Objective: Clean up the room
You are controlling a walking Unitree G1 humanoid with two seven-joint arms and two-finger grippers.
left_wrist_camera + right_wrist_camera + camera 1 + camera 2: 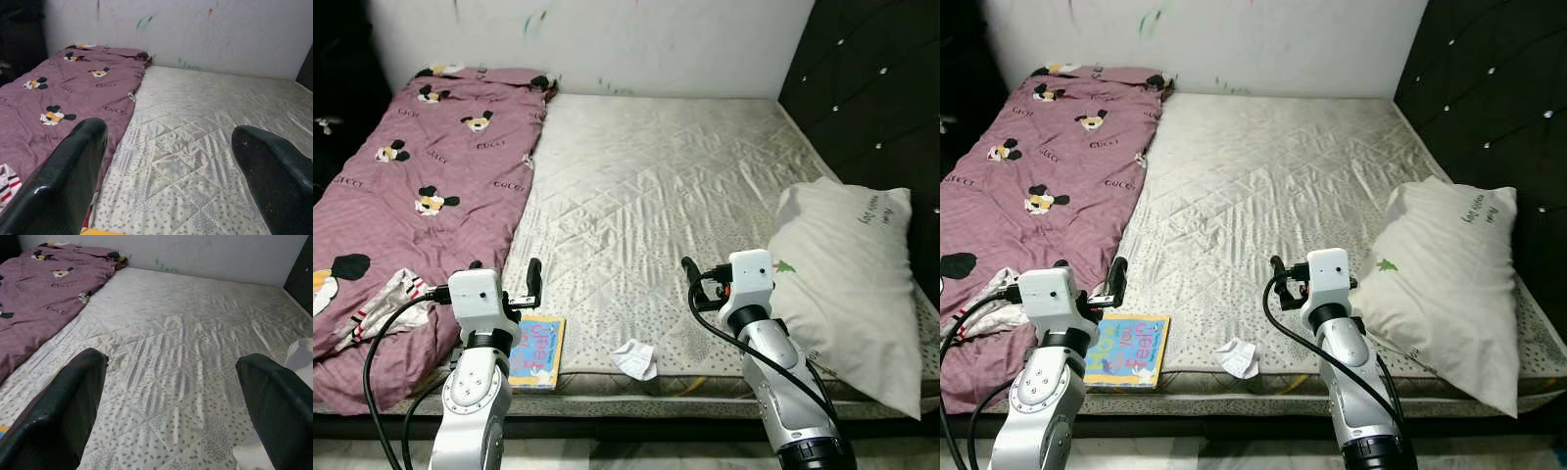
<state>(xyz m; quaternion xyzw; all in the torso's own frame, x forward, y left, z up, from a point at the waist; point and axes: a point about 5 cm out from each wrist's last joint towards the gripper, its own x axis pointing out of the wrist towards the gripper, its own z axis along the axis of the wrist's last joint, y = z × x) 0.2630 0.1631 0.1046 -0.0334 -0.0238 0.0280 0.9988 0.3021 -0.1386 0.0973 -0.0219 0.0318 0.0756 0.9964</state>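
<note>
While near left gripper point(534, 277), book point(537, 352) below.

Quilted satiny mattress point(646, 215), crumpled paper point(635, 358)

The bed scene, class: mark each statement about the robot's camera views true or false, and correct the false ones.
1. A crumpled white paper lies on the mattress near its front edge. True.
2. The white pillow lies on the robot's left side of the bed. False: it lies on the robot's right, by the dark headboard.
3. The left gripper holds the colourful book. False: its fingers are open and hold nothing; the book lies at the front edge of the bed.
4. The purple blanket with cartoon prints covers the left part of the bed. True.
5. The right gripper is open above the mattress. True.
</note>
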